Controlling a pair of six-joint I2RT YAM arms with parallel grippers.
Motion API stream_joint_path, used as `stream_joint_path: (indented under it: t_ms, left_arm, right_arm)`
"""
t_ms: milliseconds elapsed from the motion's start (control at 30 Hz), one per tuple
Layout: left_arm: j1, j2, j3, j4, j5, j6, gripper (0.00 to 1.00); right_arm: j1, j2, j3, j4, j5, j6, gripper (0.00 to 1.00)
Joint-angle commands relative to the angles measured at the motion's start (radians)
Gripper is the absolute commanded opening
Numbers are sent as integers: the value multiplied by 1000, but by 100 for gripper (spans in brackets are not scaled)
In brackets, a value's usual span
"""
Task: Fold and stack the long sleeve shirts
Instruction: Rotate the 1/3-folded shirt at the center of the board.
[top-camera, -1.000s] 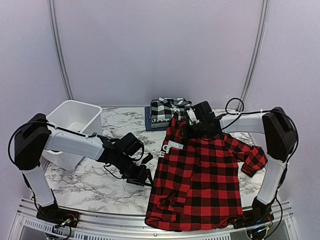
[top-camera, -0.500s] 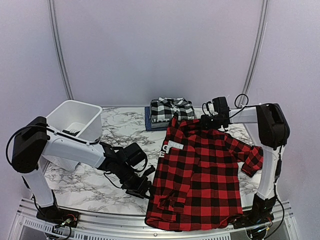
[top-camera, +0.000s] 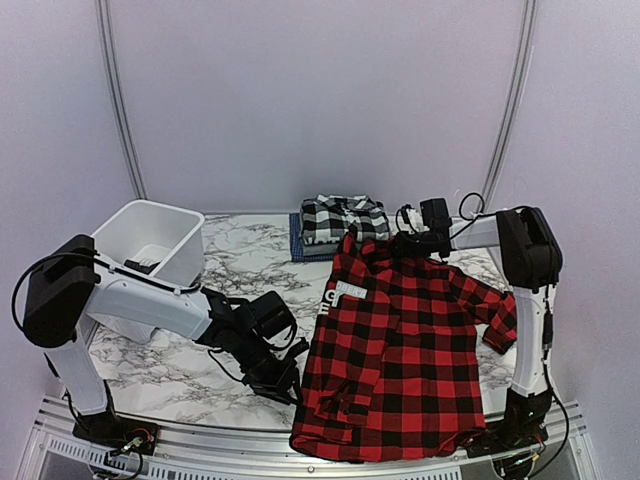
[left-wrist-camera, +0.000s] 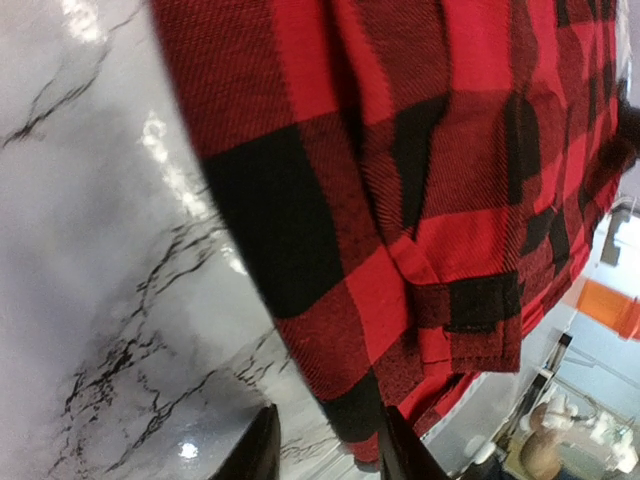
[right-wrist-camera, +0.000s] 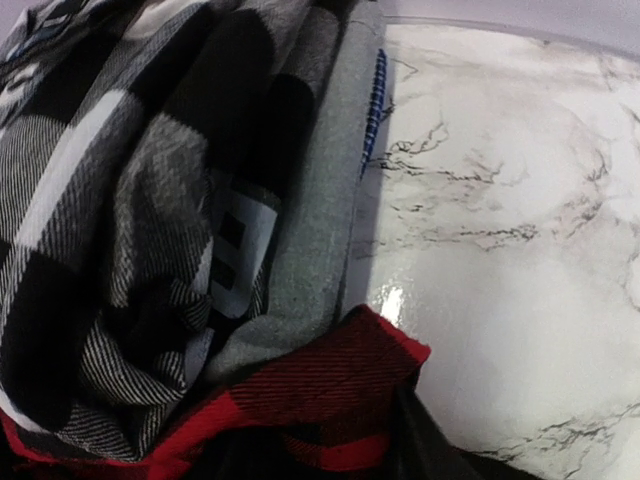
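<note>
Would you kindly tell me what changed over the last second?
The left tool slid toward the near edge, nearing the red-and-black shirt at its left hem. The right tool swung right from the collar, then back partway. Nothing visibly grabbed or released. The shirt, the folded stack and the white tub stayed put.

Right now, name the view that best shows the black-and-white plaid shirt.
Top external: the black-and-white plaid shirt shows nearly whole and folded. Right wrist shows only part, close up; left wrist shows none of it.

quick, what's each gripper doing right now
Left gripper: open, red-and-black shirt hem between its fingers.
Right gripper: closing on the same shirt.
</note>
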Motion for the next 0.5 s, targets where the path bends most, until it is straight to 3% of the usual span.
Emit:
stream_joint_path:
  t_ms: [0, 100, 233, 467]
  left_arm:
    - [-6, 16, 7, -22, 9, -29, 26]
    - [-9, 21, 9, -6, 29, -44, 22]
    - [-22, 34, 5, -1, 46, -51, 32]
    - [-65, 49, 14, -1, 58, -63, 32]
  right_arm:
    - [-16, -3, 3, 13, 65, 49, 26]
    - [-18, -27, -30, 13, 113, 68, 18]
    - [-19, -42, -41, 13, 121, 76, 13]
    - [-19, -50, -37, 13, 125, 78, 12]
